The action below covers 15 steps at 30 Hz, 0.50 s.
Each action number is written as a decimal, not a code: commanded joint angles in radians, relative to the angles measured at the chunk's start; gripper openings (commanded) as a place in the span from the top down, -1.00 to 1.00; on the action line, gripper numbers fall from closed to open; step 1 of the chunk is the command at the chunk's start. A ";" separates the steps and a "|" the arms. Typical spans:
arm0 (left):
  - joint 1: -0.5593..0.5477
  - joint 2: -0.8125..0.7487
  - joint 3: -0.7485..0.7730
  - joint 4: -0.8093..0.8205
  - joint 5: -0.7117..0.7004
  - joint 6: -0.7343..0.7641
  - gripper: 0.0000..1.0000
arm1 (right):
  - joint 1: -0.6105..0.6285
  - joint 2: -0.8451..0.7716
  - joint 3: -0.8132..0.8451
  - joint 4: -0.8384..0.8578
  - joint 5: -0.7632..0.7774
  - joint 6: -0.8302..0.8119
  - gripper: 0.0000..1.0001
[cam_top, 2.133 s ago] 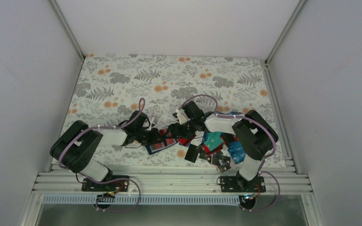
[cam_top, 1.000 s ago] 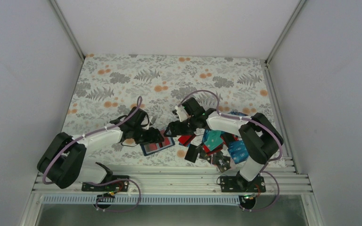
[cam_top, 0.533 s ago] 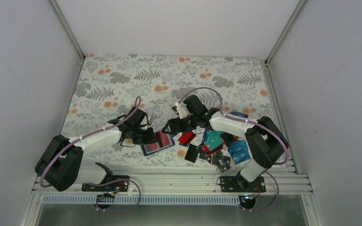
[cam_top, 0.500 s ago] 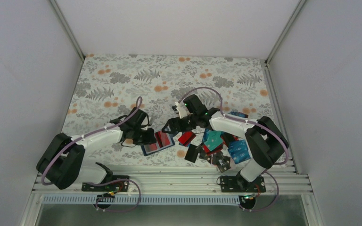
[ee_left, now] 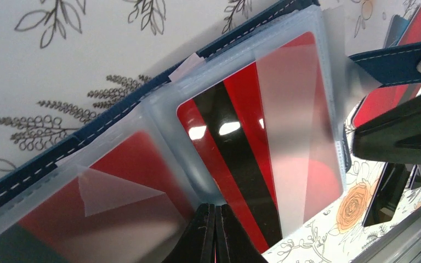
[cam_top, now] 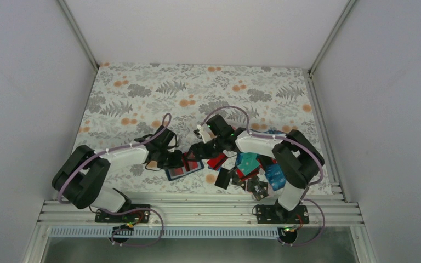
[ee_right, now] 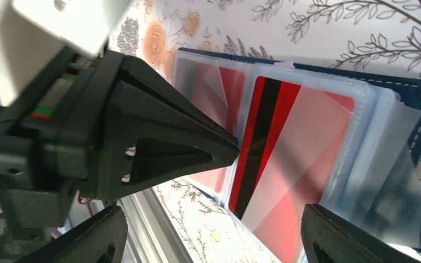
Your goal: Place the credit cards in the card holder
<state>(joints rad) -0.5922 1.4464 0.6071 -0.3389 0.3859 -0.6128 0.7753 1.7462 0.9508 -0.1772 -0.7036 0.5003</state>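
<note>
At this step the card holder [cam_top: 183, 169] lay open on the desk [cam_top: 142, 98] at 6 o'clock, near the front edge. The loose credit cards [cam_top: 252, 170] were heaped at 3 o'clock of it. The left gripper [ee_left: 215, 208] had its jaws fully together, with the tips set down near the fold between the two clear sleeves. We could not tell whether they pinched any plastic. One red card [ee_left: 241, 137] with a black stripe already sat in the right-hand sleeve. The right gripper [ee_right: 212, 211] hung over the same sleeve with its jaws spread wide and held nothing. The clasp tab [ee_left: 400, 63] lay off the holder's 3 o'clock end. We judged the step in hand to be working the striped card further into its sleeve, with both grippers at the holder. To do it well, we advised light downward pressure at the fold, so that the holder could neither slide nor fold shut. We also advised afterwards taking a single card from the heap by its short edge and presenting it square to a free sleeve mouth.
</note>
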 commanded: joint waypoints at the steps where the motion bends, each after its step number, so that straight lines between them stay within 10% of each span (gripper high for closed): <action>1: -0.006 0.017 0.014 0.026 -0.008 0.005 0.95 | 0.010 0.036 0.024 -0.013 0.016 -0.013 -0.60; 15: -0.017 0.119 -0.008 0.059 -0.033 0.015 0.95 | 0.010 0.032 0.017 -0.073 0.113 -0.008 -0.60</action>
<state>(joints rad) -0.5980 1.5097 0.6216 -0.2569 0.4122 -0.6121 0.7761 1.7905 0.9516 -0.2062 -0.6548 0.5007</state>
